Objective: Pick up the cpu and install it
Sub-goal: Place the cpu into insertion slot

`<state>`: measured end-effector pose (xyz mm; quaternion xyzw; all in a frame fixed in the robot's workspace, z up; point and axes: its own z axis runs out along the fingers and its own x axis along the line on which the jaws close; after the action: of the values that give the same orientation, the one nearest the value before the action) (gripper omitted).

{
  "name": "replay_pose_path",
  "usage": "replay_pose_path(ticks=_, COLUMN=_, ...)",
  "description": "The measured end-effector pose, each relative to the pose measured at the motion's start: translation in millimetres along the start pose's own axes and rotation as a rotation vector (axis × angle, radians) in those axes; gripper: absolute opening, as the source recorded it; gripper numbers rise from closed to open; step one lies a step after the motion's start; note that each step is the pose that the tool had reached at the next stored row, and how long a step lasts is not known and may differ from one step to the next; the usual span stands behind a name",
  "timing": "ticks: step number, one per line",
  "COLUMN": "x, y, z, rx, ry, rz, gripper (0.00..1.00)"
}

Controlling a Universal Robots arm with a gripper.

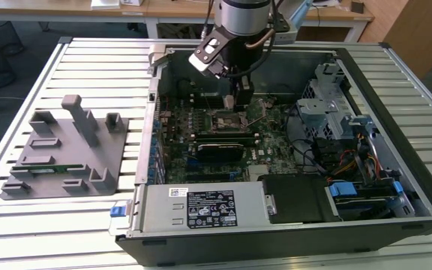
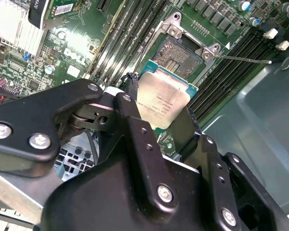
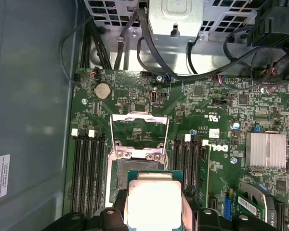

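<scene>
My gripper (image 1: 235,102) reaches down into the open computer case (image 1: 396,185), just above the motherboard. It is shut on the cpu (image 2: 161,102), a flat square chip with a shiny silver top, held by two opposite edges between the black fingers (image 2: 133,103). In both wrist views the cpu (image 3: 154,202) hovers a little above the open socket (image 3: 135,169) and partly overlaps it. Bare contacts of the socket (image 2: 176,52) show beyond the chip. The socket's load plate (image 3: 138,127) stands flipped open, and its thin metal lever (image 2: 241,59) lies swung out to one side.
Memory slots (image 3: 86,168) flank the socket. Cables and a drive cage (image 1: 327,109) crowd the case on the exterior view's right, with a power supply (image 1: 201,207) at the front. A grey fixture tray (image 1: 32,188) holding a green memory stick (image 1: 47,167) sits outside the case.
</scene>
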<state>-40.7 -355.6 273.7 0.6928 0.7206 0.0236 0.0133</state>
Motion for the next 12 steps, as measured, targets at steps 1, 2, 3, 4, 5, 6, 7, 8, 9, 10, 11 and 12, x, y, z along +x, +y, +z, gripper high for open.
replay_pose_path(ticks=1, x=0.0, y=0.0, z=0.3, rx=0.0000, ry=0.0000, rz=0.000, gripper=0.53)
replay_pose_path(ticks=2, x=0.0, y=-0.1, z=0.6, rx=0.0000, ry=0.0000, rz=0.000, gripper=0.53)
replay_pose_path(ticks=3, x=0.0, y=-0.1, z=0.9, rx=0.0000, ry=0.0000, rz=0.000, gripper=0.53)
replay_pose_path(ticks=4, x=0.0, y=-0.1, z=1.2, rx=0.0000, ry=0.0000, rz=0.000, gripper=0.53)
replay_pose_path(ticks=5, x=0.0, y=-0.1, z=1.5, rx=0.0000, ry=0.0000, rz=0.000, gripper=0.53)
replay_pose_path(ticks=6, x=0.0, y=-0.1, z=1.8, rx=0.0000, ry=0.0000, rz=0.000, gripper=0.53)
replay_pose_path(ticks=7, x=0.0, y=-0.1, z=2.0, rx=0.0000, ry=0.0000, rz=0.000, gripper=0.53)
replay_pose_path(ticks=8, x=0.0, y=-0.1, z=2.3, rx=0.0000, ry=0.0000, rz=0.000, gripper=0.53)
replay_pose_path(ticks=9, x=0.0, y=-0.1, z=2.6, rx=0.0000, ry=0.0001, rz=0.000, gripper=0.53)
replay_pose_path(ticks=10, x=0.0, y=-0.2, z=2.9, rx=0.0000, ry=0.0000, rz=0.000, gripper=0.53)
replay_pose_path(ticks=11, x=0.0, y=-0.2, z=3.2, rx=0.0000, ry=0.0001, rz=0.000, gripper=0.53)
replay_pose_path(ticks=12, x=0.0, y=-0.2, z=3.4, rx=0.0000, ry=0.0001, rz=0.000, gripper=0.53)
